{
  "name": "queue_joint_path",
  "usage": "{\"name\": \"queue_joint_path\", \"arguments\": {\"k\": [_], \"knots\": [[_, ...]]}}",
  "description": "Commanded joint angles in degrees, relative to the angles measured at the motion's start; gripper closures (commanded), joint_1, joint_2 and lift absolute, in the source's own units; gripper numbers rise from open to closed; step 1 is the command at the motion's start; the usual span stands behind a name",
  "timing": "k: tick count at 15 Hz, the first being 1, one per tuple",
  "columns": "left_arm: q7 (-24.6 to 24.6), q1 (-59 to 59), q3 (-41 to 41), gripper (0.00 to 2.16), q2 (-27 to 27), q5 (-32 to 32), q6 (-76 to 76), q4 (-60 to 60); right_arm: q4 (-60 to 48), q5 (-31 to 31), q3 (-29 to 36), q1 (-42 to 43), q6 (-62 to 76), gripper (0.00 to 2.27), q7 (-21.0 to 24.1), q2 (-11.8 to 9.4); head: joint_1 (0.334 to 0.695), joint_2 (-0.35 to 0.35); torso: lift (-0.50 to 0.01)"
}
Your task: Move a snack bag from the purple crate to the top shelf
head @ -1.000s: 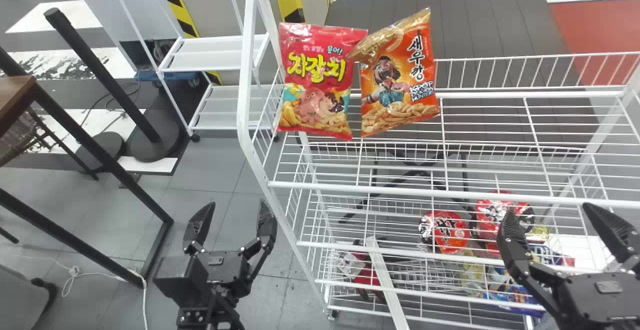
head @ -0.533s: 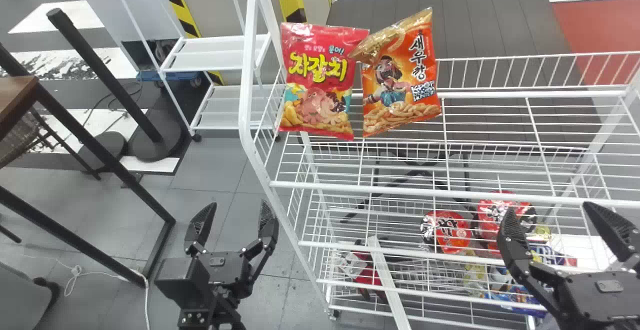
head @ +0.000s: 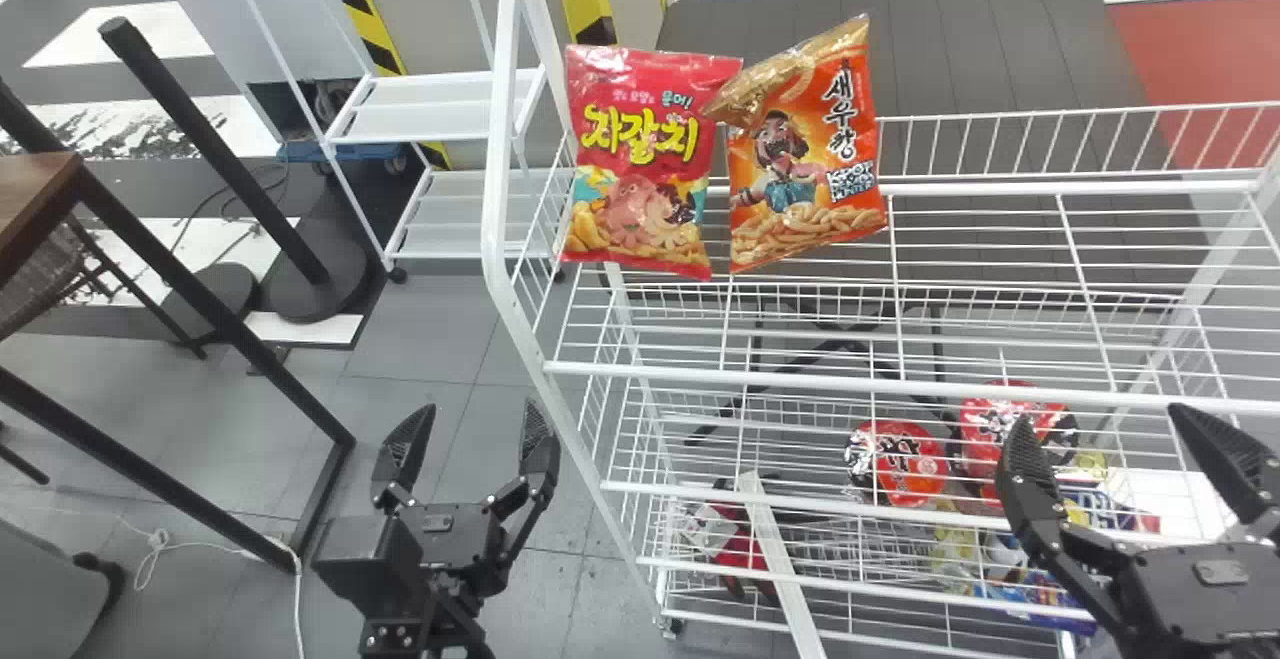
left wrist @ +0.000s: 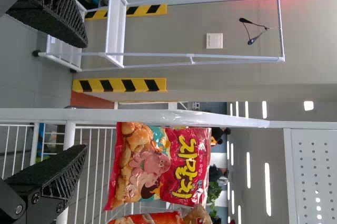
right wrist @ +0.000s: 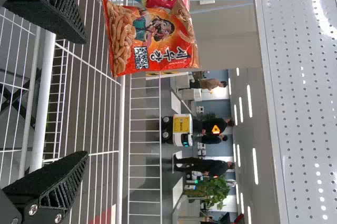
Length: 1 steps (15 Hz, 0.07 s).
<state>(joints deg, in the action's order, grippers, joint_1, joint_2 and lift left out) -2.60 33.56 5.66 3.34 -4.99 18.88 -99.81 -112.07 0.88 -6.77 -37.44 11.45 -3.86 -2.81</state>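
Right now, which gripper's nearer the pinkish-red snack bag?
Left. In the head view, the left gripper is lower than the pinkish-red snack bag and left of it; the right gripper is farther off, low and to its right.

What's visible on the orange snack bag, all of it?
The orange snack bag is glossy, crinkled film with a gold upper corner, a cartoon figure and curled snack pieces printed on its front. It looks puffed and unopened. It stands roughly upright, somewhat tilted, toward the left end of the white wire rack's top shelf. Its gold corner overlaps the edge of the red snack bag, apparently touching it. Left gripper and right gripper are both off it.
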Motion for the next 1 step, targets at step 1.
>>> {"name": "queue_joint_path", "arguments": {"k": [1], "knots": [[0.0, 0.1, 0.1, 0.15, -0.1, 0.1, 0.0, 0.1, 0.0, 0.0, 0.0, 0.0, -0.2, 0.05, 0.0, 0.0, 0.695, 0.231, 0.0]]}}
